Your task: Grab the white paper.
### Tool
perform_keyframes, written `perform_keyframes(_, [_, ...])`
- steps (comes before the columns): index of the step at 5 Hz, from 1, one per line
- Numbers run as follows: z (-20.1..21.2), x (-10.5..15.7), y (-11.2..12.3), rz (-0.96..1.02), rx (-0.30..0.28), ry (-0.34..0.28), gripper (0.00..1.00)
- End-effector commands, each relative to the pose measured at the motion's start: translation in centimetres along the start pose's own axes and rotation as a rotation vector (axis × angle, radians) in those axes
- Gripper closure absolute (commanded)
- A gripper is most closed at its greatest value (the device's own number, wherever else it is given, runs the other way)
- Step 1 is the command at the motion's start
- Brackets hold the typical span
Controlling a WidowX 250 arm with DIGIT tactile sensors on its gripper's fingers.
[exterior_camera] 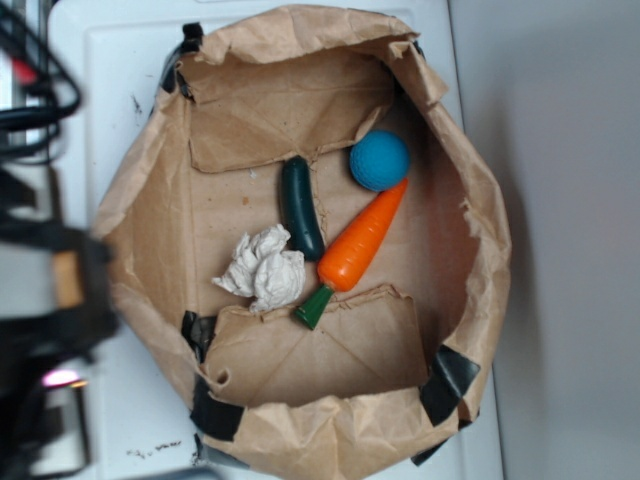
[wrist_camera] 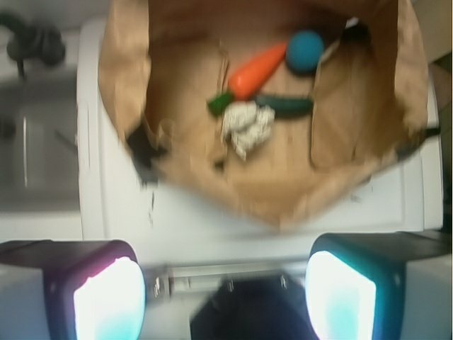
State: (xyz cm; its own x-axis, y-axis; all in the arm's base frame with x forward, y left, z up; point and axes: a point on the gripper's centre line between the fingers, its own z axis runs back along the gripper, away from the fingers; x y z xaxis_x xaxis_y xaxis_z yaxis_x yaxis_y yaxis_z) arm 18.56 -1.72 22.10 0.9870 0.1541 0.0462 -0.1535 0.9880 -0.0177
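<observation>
End effector (wrist_camera: 225,301) spread wide, empty, outside brown bag (wrist_camera: 127,71); white paper (wrist_camera: 248,127) well ahead, touching dark green cucumber (wrist_camera: 287,106).

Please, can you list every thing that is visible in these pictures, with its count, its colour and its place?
white paper: one, off-white, crumpled, on the bag floor beside the carrot's green end
carrot: one, orange with green end, lying diagonally in the bag
dark green vegetable: one, between paper and carrot
ball: one, blue, at the carrot's tip
paper bag: one, brown, opened wide, black tape on rim
white surface: one, under the bag
claw: one, fingers apart, outside the bag
</observation>
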Motion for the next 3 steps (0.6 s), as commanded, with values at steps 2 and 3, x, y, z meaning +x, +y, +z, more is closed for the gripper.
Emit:
perform_keyframes(2, [-5.0, 5.9, 5.2, -0.130, -0.020, -0.033, 0.00])
perform_keyframes(3, [-5.0, 5.9, 5.2, -0.130, -0.020, -0.033, 0.00])
